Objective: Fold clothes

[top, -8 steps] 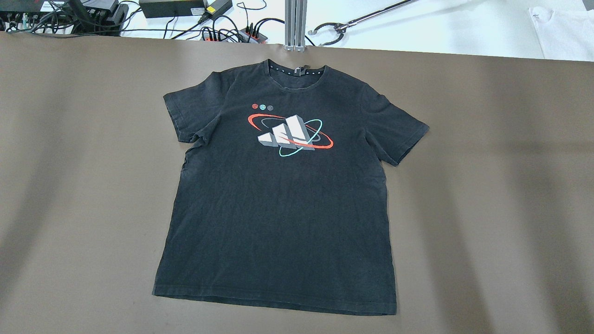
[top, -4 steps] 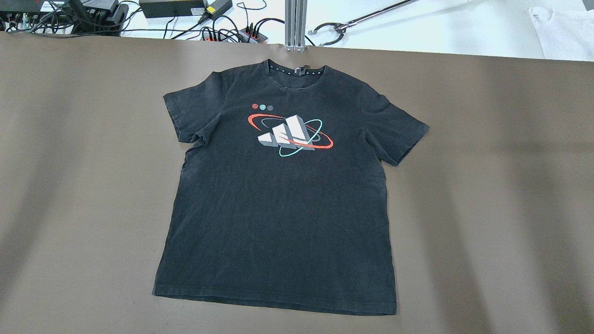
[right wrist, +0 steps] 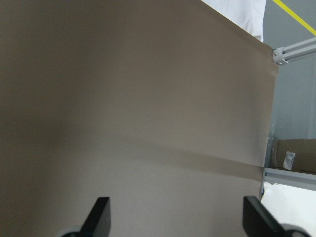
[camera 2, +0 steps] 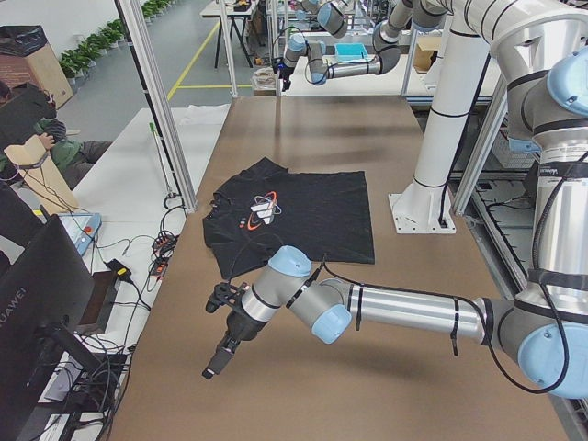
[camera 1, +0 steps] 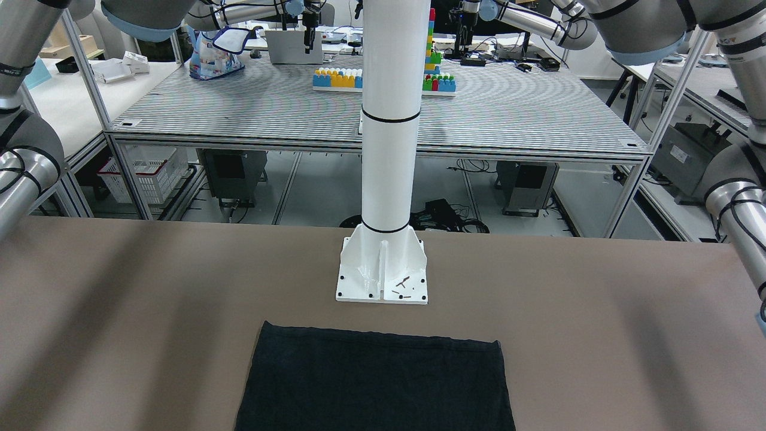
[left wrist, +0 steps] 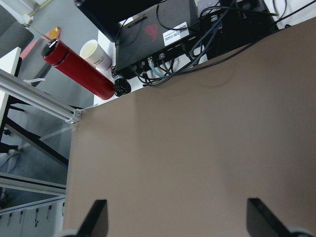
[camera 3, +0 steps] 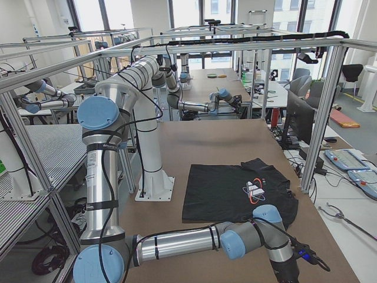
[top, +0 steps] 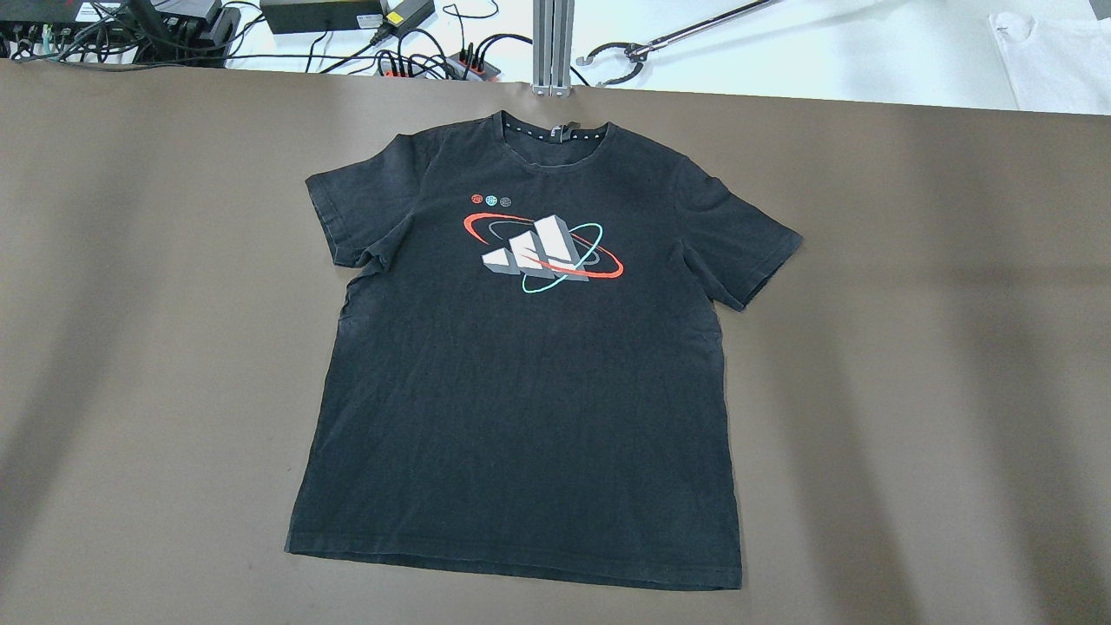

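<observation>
- Front-facing view: one black T-shirt (camera 1: 374,383) lies flat on the brown table (camera 1: 119,287). Its straight hem is just short of the base plate of the one white pillar (camera 1: 389,149), not touching it, and is wider than that plate. Bare table runs out on both sides of the pillar.
- Overhead view: the T-shirt lies front up with two sleeves spread, one printed logo on the chest and three small round marks above it. All four edges lie flat. There is broad open table to both sides, less beyond the collar.
- Left side view: the left arm (camera 2: 395,308) reaches low over bare table, its end well apart from the T-shirt and farther from the pillar.
- Right side view: the right arm (camera 3: 177,242) reaches low past the sleeve, on the side away from the pillar.
- Left wrist view: the left gripper (left wrist: 178,219) has its jaws spread wide with nothing between them, over bare table. Beyond the table edge are one red bottle (left wrist: 79,71) and one paper cup (left wrist: 96,53).
- Right wrist view: the right gripper (right wrist: 178,217) has its jaws spread wide and empty, over bare table near an edge.
</observation>
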`<state>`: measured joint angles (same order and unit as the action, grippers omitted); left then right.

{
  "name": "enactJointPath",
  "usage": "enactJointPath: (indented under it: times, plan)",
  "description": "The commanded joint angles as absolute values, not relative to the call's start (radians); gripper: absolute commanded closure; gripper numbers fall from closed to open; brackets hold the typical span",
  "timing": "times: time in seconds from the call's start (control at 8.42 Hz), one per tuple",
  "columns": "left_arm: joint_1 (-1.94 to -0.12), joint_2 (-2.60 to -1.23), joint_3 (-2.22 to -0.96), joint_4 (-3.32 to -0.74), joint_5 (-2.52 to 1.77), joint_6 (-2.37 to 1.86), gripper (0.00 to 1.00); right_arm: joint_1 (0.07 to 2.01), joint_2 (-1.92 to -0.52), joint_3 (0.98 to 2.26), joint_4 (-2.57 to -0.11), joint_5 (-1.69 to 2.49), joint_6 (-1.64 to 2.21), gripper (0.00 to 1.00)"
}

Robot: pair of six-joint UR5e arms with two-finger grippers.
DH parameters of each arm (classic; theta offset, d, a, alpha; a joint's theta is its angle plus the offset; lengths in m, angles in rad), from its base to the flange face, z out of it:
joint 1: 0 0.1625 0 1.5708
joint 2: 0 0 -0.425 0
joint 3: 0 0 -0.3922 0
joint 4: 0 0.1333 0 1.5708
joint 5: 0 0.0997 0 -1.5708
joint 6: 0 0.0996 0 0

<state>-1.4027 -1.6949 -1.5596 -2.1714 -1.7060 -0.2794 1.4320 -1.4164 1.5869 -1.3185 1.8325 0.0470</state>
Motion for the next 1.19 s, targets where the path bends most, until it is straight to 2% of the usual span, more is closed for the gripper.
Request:
enactJointPath:
  times: [0.0, 0.24, 0.47, 1.07]
  plan:
    - [-1.372, -1.732, -1.552, -2.180, -1.810, -0.362, 0.00, 1.357, -1.394, 1.580, -1.280, 1.865, 0.135, 0.06]
    - [-1.321, -1.797, -1.508, -2.183, -1.812, -0.452, 0.00, 1.306, -1.368, 1.580, -1.241, 1.905, 0.202, 0.06]
    - [-1.295, -1.838, -1.432, -2.312, -1.895, -0.567, 0.00, 1.275, -1.323, 1.569, -1.226, 1.905, 0.276, 0.06]
    - [-1.155, -2.018, -1.301, -2.411, -1.965, -0.887, 0.00, 1.138, -1.289, 1.425, -0.886, 1.904, 0.622, 0.06]
